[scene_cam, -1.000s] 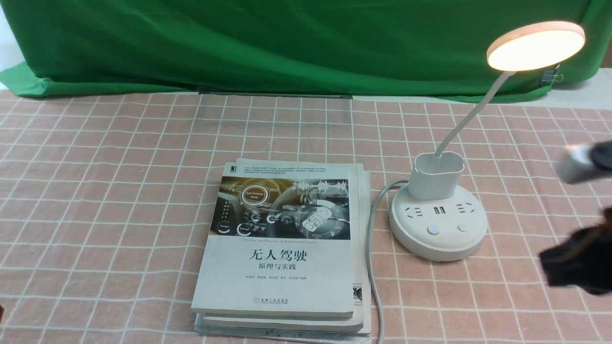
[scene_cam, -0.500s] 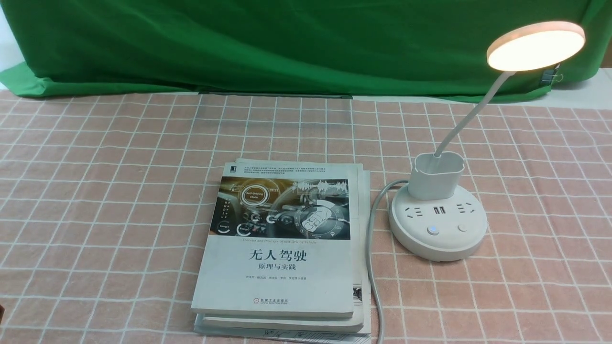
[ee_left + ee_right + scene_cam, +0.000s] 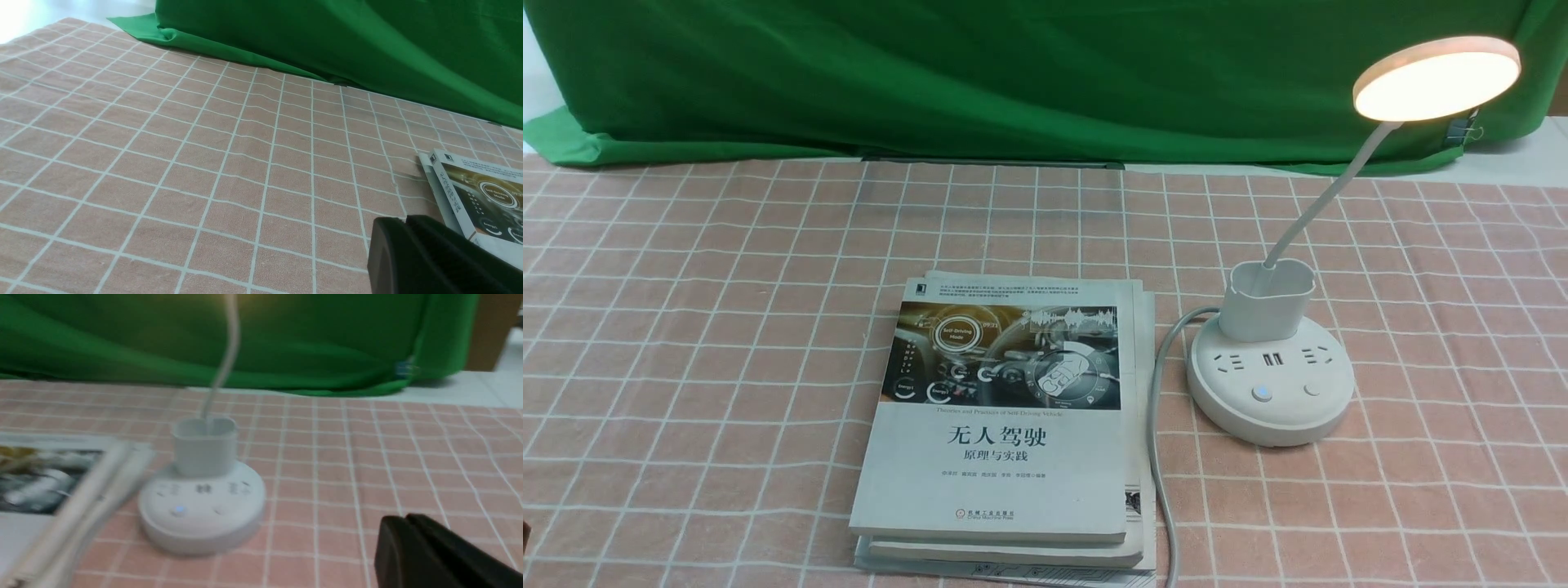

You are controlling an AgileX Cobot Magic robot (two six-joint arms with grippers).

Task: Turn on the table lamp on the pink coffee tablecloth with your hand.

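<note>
The white table lamp [image 3: 1270,384] stands at the right of the pink coffee tablecloth [image 3: 727,310]. Its disc head [image 3: 1437,77] glows warm and a small blue light shows on its left button [image 3: 1262,394]. In the right wrist view the lamp [image 3: 202,506] is blurred, and my right gripper [image 3: 406,517] is shut and empty, well off to the side of its base. My left gripper [image 3: 406,219] is shut and empty above the cloth, beside the books' corner. Neither arm shows in the front view.
A stack of books [image 3: 1005,425] lies left of the lamp; it also shows in the left wrist view [image 3: 478,196]. The lamp's grey cord [image 3: 1160,457] runs between books and base toward the front edge. A green backdrop cloth [image 3: 1013,73] hangs at the back.
The right arm, seen at the front view's right edge one second ago, has gone out of that view. The lamp stays lit and nothing else has moved.
</note>
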